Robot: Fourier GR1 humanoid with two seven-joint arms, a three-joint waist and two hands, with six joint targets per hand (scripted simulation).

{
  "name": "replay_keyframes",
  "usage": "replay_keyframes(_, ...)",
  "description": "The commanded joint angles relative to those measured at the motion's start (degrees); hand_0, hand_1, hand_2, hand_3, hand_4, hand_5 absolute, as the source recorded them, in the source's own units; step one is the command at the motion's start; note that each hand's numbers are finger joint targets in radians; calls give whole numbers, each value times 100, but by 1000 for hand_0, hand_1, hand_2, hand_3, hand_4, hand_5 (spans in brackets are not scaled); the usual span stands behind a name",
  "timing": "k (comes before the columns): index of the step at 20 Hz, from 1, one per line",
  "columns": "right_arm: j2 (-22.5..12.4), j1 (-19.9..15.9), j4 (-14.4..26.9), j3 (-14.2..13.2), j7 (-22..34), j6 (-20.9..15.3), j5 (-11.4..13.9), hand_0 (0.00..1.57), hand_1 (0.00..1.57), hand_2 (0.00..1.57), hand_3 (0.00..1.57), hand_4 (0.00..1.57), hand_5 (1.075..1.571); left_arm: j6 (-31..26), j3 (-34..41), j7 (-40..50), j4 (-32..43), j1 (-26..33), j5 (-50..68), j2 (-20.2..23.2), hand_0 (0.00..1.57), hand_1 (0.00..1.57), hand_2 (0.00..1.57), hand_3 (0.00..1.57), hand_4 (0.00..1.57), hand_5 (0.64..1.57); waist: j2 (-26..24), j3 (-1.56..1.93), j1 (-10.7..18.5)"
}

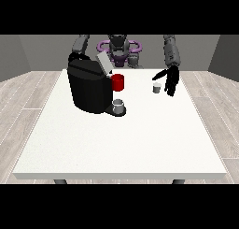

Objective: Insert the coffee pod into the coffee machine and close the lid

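Observation:
A black coffee machine (88,89) stands on the white table (121,139) at the view's left, its grey lid (103,62) tilted up and open. A small grey cup (118,104) sits on its drip base. The small grey-white coffee pod (157,87) stands upright on the table, right of the machine. The hand at the view's right (170,81) hangs just right of the pod, fingers straight and pointing down, thumb reaching towards the pod, not touching it. The hand at the view's left is hidden behind the machine.
A red pod holder is fixed to the machine's right side. The table's front half and right part lie bare. Wooden floor surrounds the table.

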Motion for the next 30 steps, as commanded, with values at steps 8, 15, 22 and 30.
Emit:
replay_keyframes(8,-72,-518,240,-155,18,-217,151,0,0,0,0,354,1571,-235,-113,-302,1527,-1014,-719,416,0,0,0,0,0,1571,375,0,-45)
replay_keyframes(15,22,-494,680,-216,-268,-272,153,0,0,0,0,374,1571,-525,-112,-80,1813,-1170,-811,339,0,0,371,0,0,1571,238,2,32)
replay_keyframes(22,-74,-490,817,-241,-133,-130,79,0,0,0,0,389,1571,-220,-288,-82,1947,-1189,-1085,-102,399,399,704,591,0,1571,142,1,-83)
replay_keyframes(30,-41,-618,1197,-513,-45,-220,-145,0,0,0,0,328,1571,154,-695,-307,1798,-990,-1673,-293,1182,1182,1198,1083,0,1571,-278,3,66)
